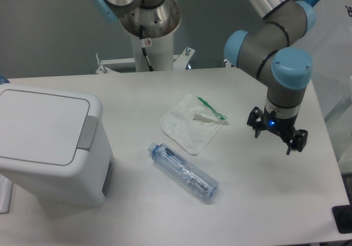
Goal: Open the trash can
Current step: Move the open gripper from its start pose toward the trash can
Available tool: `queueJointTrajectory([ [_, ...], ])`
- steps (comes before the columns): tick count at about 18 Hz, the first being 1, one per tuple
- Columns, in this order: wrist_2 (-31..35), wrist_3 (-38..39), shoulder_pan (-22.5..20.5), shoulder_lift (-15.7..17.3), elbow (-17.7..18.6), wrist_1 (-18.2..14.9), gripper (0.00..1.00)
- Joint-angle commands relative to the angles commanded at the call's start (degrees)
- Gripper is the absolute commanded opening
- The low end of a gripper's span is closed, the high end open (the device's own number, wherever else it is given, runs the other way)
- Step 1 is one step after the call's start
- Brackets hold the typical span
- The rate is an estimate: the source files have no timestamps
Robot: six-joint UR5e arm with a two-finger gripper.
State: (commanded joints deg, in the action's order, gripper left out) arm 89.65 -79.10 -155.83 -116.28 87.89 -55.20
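A white bin (47,144) sits at the nine o'clock edge of a pale desk (264,185), its flat lid (38,125) down and flush, the grey push tab (88,133) on the lid's side facing the middle of the desk. Well apart from it, toward three o'clock, the arm (278,42) reaches in from the one o'clock corner and bends down at blue-capped joints, carrying its gripper (276,138) above bare desk; the black fingers (254,126) stand spread wide with nothing between them, and a small blue light glows on the wrist just above. Near the centre of the desk lies a crumpled clear plastic bag (190,126) with a green strip along its upper edge, and just at its six o'clock a clear plastic bottle (183,173) with a bluish cap end rests on its side, running diagonally from ten o'clock to four o'clock. Bag and bottle both lie between the bin and the gripper, touching neither. At twelve o'clock the arm's white pedestal (149,34) rises behind the far edge of the desk on a bolted base plate, against a grey wall. A small dark object (344,219) is cut off by the frame at the four o'clock corner.
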Motion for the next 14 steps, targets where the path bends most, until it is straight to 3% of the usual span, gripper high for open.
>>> queueJointTrajectory([
  [6,-0.96,0.17,-0.26,0.00,-0.09,-0.26,1.00],
  [11,-8.17,4.91,-0.53,0.00,0.00,-0.09,1.00],
  [14,-12.55,9.99,-0.09,0.52,1.75,2.01,1.00],
])
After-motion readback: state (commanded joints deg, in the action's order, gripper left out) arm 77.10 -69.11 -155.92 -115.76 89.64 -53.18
